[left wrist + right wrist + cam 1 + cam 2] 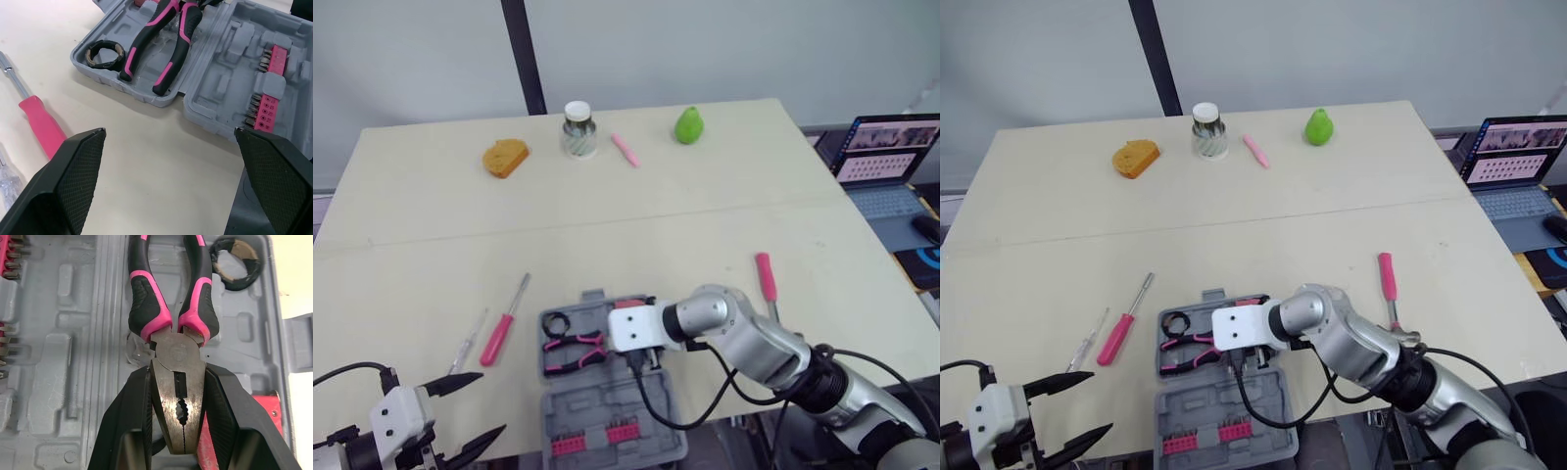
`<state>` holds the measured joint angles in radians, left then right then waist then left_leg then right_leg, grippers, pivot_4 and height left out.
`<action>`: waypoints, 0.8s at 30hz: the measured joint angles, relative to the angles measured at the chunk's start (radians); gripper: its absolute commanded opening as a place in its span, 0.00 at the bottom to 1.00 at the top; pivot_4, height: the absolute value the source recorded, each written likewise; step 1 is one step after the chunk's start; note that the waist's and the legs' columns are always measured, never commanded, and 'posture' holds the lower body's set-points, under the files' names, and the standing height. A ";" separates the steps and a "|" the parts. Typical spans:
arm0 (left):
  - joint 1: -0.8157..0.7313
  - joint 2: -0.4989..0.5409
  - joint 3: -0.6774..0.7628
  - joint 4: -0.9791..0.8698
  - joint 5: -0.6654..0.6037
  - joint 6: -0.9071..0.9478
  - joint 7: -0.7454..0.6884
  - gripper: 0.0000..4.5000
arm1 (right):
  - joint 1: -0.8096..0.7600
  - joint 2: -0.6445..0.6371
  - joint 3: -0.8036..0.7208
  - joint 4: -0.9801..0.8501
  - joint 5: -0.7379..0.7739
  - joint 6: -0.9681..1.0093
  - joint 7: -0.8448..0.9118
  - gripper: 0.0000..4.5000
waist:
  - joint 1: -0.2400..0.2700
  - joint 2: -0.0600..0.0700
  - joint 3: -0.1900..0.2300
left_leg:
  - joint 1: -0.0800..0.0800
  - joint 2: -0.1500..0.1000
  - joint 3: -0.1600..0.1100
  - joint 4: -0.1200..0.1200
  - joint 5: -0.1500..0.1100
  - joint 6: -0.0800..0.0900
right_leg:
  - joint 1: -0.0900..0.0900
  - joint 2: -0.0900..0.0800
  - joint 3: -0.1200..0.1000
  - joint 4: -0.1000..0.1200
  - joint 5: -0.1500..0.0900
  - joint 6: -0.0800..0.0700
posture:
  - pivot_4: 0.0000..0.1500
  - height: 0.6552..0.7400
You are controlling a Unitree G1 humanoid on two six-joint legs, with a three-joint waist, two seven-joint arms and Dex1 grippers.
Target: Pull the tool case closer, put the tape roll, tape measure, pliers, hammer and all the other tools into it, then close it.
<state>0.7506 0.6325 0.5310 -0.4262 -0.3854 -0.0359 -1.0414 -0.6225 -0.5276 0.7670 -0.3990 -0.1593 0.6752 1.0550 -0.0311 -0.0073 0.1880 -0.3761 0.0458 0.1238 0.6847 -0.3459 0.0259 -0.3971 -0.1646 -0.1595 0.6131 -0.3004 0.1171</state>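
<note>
Surface: a pale table (705,225) before a plain grey wall, with a dark upright post behind it
Tool case (592,401): grey, lying open flat in two halves at the table's near edge
Case, far half: holds the pliers (177,352) and the tape roll (116,49), the roll in the corner just beside the pliers' handles; a red item (266,409) sits at the other end, too covered to name
Case, near half: two pink strips of bits (268,93) in their slots, the other recesses bare
Right gripper (178,369): over the case's far half, its two black fingers (137,416) pressed against either side of the pliers' metal head, pinching it; the pink and black handles point away from the gripper and lie in the tray
Left gripper (168,137): low by the case's near left corner, fingers spread wide with nothing between them
Left of the case: a pink-handled screwdriver (504,323) on the table, and beyond it a small clear-handled one (468,345)
Right of the case: a pink-handled tool (765,277), its head hidden behind the right arm
Far beyond the case: a brown bread-like piece (505,157), a jar (578,129), a pink pen (625,149) and a green pear (689,125) in a row
Off the table, right of the case: an open laptop (891,157)
</note>
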 measured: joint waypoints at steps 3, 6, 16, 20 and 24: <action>-0.002 0.002 0.000 0.000 0.000 0.000 0.001 1.00 | 0.000 0.003 0.005 0.008 -0.003 -0.002 0.000 0.21 | 0.000 0.000 0.000 | 0.000 0.000 0.000 0.000 0.000 0.000 | 0.000 0.000 0.000 0.000 0.000 0.000 | 1.00 1.00; -0.004 0.002 -0.001 0.000 0.000 0.001 0.002 1.00 | 0.000 0.005 0.008 0.015 -0.010 -0.011 -0.002 0.21 | 0.000 0.000 0.000 | 0.000 0.000 0.000 0.000 0.000 0.000 | 0.000 0.000 0.000 0.000 0.000 0.000 | 1.00 1.00; -0.019 0.004 -0.005 -0.001 0.000 0.003 0.004 1.00 | 0.000 0.015 0.007 0.032 -0.013 -0.017 0.000 0.88 | 0.000 0.000 0.000 | 0.000 0.000 0.000 0.000 0.000 0.000 | 0.000 0.000 0.000 0.000 0.000 0.000 | 1.00 1.00; -0.031 0.005 -0.017 -0.001 0.000 0.007 0.007 1.00 | 0.000 0.001 -0.033 0.007 0.021 0.002 0.014 0.98 | 0.001 0.000 0.000 | 0.000 0.000 0.000 0.000 0.000 0.000 | 0.000 0.000 0.000 0.001 0.000 0.000 | 1.00 1.00; -0.045 0.010 -0.033 -0.001 0.001 0.009 0.014 1.00 | -0.001 -0.005 -0.091 -0.027 0.070 0.003 0.025 0.98 | 0.000 0.000 0.000 | 0.000 0.000 0.000 0.000 0.000 0.000 | 0.000 0.000 0.000 0.001 0.000 0.000 | 1.00 1.00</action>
<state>0.7061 0.6427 0.4978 -0.4267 -0.3846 -0.0265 -1.0270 -0.6238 -0.5327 0.6757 -0.4256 -0.0893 0.6781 1.0799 -0.0309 -0.0075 0.1878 -0.3760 0.0461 0.1238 0.6847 -0.3459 0.0259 -0.3971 -0.1645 -0.1595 0.6143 -0.3004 0.1170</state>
